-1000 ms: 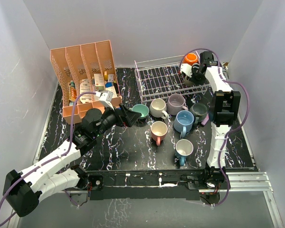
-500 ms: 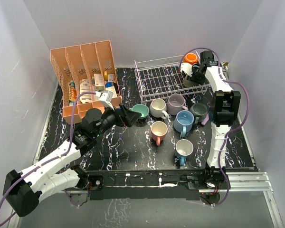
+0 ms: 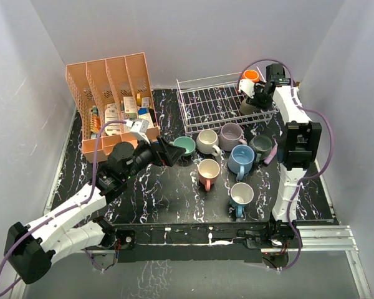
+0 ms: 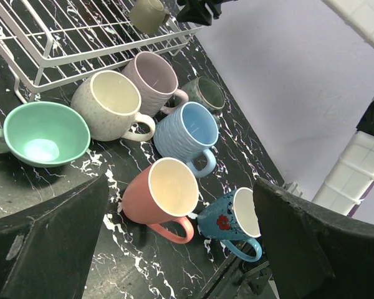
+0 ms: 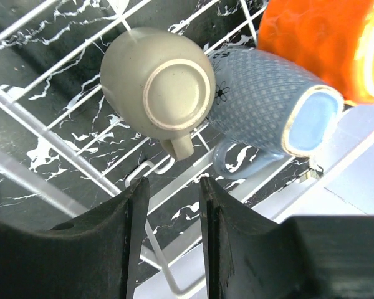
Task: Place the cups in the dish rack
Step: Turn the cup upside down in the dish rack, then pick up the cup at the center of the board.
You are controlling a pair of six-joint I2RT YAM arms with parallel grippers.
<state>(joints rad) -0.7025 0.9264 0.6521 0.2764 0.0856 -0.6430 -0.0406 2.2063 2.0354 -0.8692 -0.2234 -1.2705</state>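
Black, white-veined worktop (image 3: 168, 193) between grey walls. Farthest out in front of the dish rack (image 3: 202, 99), a flowered blue mug (image 3: 241, 195). Nearer to it, a pink mug (image 3: 208, 169), a pale blue mug (image 3: 242, 156) and a dark grey mug (image 3: 260, 144). Along its front rail, a teal mug (image 3: 184, 146), a cream mug (image 3: 206, 139) and a lilac mug (image 3: 230, 132). Seven not yet loaded.

Well above the worktop and short of the teal mug, left fingers (image 3: 168, 153) spread wide, empty.

Inside the rack's right end, an olive mug (image 5: 159, 81) bottom-up on the wires, a dotted blue mug (image 5: 262, 103) on its side just beside it, and an orange mug (image 5: 318, 37) at the far corner. Above the olive mug, right fingers (image 3: 255, 94) parted a little, gripping nothing.

Looks like the olive mug's set-down, all but finished. Next: raise the right fingers clear, then close the left ones on the teal mug's rim and lift over the front rail onto bare grid.
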